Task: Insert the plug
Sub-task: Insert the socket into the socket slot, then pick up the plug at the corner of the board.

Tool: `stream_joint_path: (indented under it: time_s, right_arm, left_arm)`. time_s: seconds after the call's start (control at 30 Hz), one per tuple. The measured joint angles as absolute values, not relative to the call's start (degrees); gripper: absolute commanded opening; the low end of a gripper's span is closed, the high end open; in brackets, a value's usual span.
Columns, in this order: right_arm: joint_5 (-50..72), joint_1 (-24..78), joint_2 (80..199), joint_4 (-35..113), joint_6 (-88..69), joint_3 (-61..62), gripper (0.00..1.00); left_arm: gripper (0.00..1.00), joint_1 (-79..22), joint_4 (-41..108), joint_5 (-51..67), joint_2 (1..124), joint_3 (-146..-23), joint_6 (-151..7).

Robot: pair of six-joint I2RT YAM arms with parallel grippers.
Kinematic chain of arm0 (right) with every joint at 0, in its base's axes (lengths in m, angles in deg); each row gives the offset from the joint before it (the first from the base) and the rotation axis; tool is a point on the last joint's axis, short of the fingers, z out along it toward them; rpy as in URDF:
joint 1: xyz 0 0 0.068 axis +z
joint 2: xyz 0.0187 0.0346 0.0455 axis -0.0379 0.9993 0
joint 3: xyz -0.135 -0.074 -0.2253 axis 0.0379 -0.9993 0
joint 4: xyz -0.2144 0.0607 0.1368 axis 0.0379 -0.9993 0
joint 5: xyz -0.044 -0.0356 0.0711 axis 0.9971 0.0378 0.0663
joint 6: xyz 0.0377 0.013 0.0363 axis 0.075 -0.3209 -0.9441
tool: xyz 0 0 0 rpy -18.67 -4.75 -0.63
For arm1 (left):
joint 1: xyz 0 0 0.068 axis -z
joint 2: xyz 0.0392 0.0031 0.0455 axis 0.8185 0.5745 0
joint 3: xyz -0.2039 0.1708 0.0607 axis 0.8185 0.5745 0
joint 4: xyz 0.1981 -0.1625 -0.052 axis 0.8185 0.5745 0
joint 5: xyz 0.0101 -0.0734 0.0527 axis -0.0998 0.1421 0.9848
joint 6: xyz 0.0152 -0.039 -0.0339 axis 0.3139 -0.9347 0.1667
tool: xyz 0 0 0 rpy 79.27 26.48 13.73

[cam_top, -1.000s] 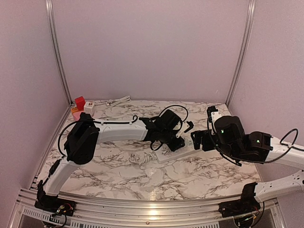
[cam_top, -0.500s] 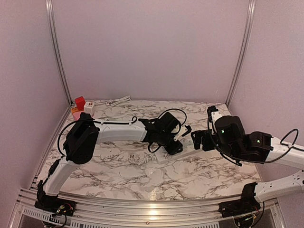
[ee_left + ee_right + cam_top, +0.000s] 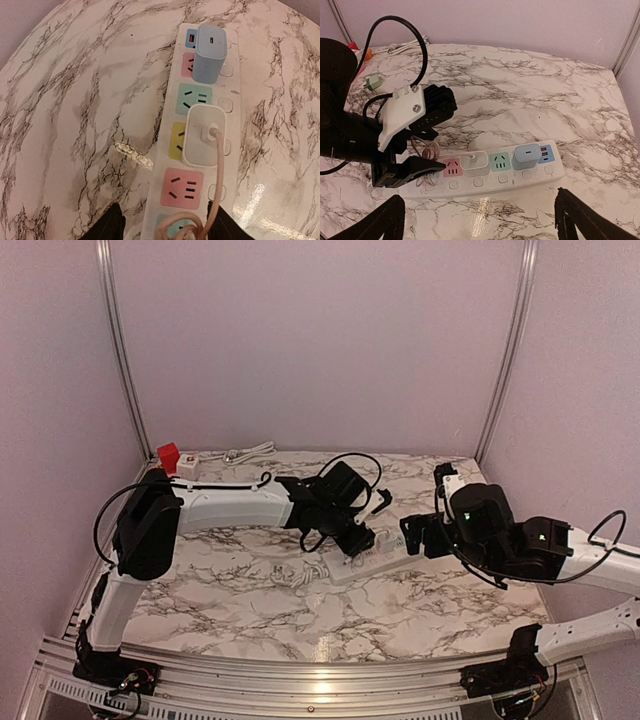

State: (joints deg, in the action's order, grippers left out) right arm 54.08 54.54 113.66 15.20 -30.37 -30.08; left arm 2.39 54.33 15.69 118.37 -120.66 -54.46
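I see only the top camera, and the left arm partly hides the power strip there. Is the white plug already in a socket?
Observer: Yes. The left wrist camera shows the white plug seated in the yellow socket of the power strip.
Operator: Does the left hand hold it?
Observer: No. The left hand is open, one finger on each side of the cable, clear of the plug.
Operator: Is any other socket taken?
Observer: One. A light blue adapter sits in the pink socket near the far end.

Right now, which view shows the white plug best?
Left wrist: the white plug is close, seen from above, on the strip. Right wrist shows it smaller. The top view hardly shows it.
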Motion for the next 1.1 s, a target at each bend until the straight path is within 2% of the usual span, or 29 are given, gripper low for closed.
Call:
stream_joint_path:
  time_s: [0.5, 0.87, 1.1]
  right_arm:
    - [52.8, 54.5, 115.2, 17.2, -30.8, -30.4, 0.99]
    - [52.5, 54.5, 114.5, 17.3, -31.7, -31.6, 0.99]
    - [52.4, 54.5, 114.4, 17.7, -31.7, -32.0, 0.98]
  left_arm:
    - [0.57, 0.8, 54.2, 29.4, 117.7, -120.2, -53.5]
    - [0.57, -0.3, 53.1, 21.4, 118.3, -119.5, -52.1]
    - [0.69, -0.6, 52.3, 16.0, 115.4, -111.0, -52.3]
